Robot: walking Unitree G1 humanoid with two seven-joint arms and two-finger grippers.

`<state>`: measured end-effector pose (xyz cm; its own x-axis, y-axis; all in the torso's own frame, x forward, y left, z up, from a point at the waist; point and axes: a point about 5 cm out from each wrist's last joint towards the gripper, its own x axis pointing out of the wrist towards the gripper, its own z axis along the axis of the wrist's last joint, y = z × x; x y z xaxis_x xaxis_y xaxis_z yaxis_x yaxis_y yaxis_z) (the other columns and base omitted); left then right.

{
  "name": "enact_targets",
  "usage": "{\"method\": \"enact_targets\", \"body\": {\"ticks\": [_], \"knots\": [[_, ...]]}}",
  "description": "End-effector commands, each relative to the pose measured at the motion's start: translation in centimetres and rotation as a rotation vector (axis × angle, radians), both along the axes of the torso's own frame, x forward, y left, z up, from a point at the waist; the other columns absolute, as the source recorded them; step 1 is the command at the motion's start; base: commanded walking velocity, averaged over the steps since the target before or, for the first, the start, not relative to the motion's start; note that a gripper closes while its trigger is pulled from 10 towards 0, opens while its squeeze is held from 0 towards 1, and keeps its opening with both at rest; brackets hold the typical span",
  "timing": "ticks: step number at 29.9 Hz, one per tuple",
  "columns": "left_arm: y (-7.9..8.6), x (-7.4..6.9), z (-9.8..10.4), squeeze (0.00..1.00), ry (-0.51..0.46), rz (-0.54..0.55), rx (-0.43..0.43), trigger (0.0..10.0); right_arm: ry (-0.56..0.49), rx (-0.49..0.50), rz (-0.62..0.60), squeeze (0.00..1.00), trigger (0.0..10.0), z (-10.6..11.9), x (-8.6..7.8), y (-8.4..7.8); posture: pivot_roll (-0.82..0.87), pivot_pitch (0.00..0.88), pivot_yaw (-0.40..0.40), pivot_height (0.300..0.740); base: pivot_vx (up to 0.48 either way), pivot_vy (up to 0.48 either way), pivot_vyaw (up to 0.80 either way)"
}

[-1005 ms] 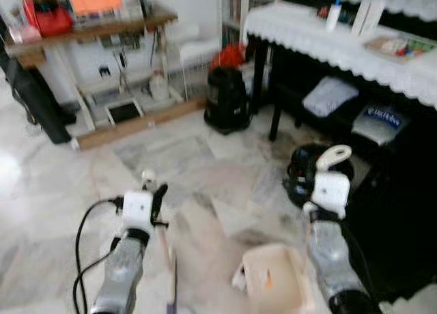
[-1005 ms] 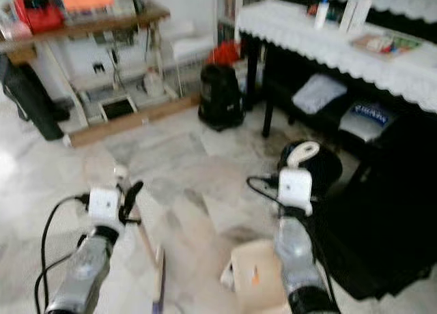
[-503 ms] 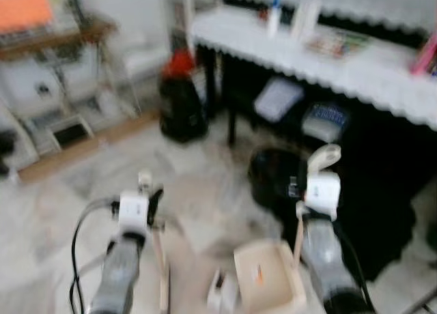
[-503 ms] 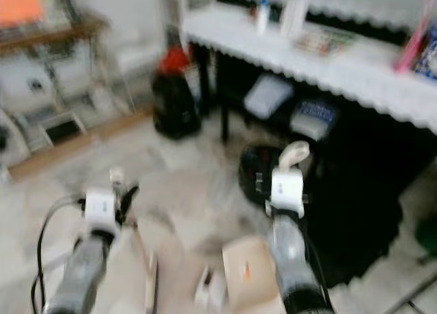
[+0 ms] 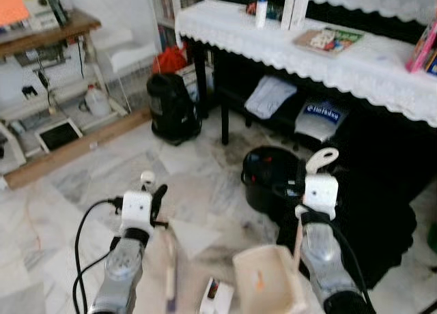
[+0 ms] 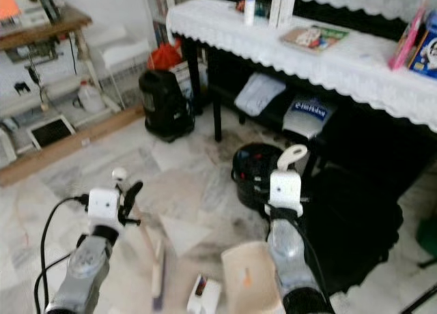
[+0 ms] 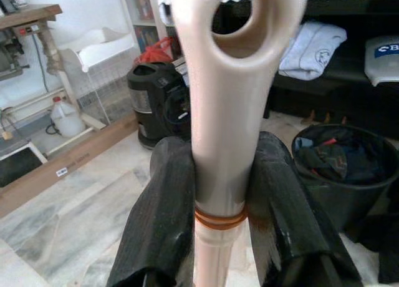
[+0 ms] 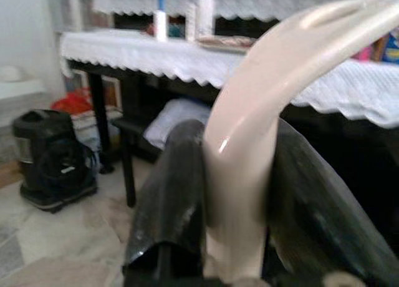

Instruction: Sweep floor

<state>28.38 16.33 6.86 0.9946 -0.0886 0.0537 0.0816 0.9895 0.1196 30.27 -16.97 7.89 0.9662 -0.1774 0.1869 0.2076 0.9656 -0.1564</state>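
Observation:
My left gripper [image 5: 151, 192] is shut on the cream broom handle [image 5: 147, 178], whose shaft [image 5: 168, 273] slants down toward the floor. The left wrist view shows both black fingers [image 7: 165, 206] pressed against the handle [image 7: 232, 81], just under its hanging hole. To the right, my right gripper [image 5: 315, 174] is shut on the curved cream dustpan handle [image 5: 323, 158]; the right wrist view shows the handle [image 8: 262, 106] clamped between the fingers [image 8: 168, 187]. The cream dustpan [image 5: 268, 285] hangs low between my arms. A small white carton [image 5: 216, 297] lies on the marble floor.
A black bin [image 5: 265, 181] holding rubbish stands just ahead of my right arm. A dark table with a white lace cloth [image 5: 307, 54] runs along the right, bundles stored beneath. A black vacuum-like unit [image 5: 171, 109] and wooden shelving [image 5: 48, 37] stand at the back left.
The camera has swung right and the blur has cleared, so the shelving sits further left and the bin nearer centre. Both grippers keep the same hold.

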Motion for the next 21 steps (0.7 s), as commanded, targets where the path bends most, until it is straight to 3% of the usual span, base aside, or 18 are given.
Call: {"method": "enact_targets", "body": {"ticks": [1, 21], "knots": [[0.5, 0.1, 0.6, 0.00, -0.026, 0.008, 0.007, 10.0, -0.027, -0.019, 0.012, 0.00, 10.0, 0.5, 0.2, 0.1, 0.09, 0.002, 0.058, 0.740, 0.000, 0.000, 0.00], [0.1, 0.4, 0.1, 0.00, 0.020, -0.049, -0.007, 10.0, 0.176, -0.038, -0.019, 0.00, 10.0, -4.2, -1.5, -0.3, 0.09, 0.000, 0.071, 0.740, 0.000, 0.000, 0.00]]}}
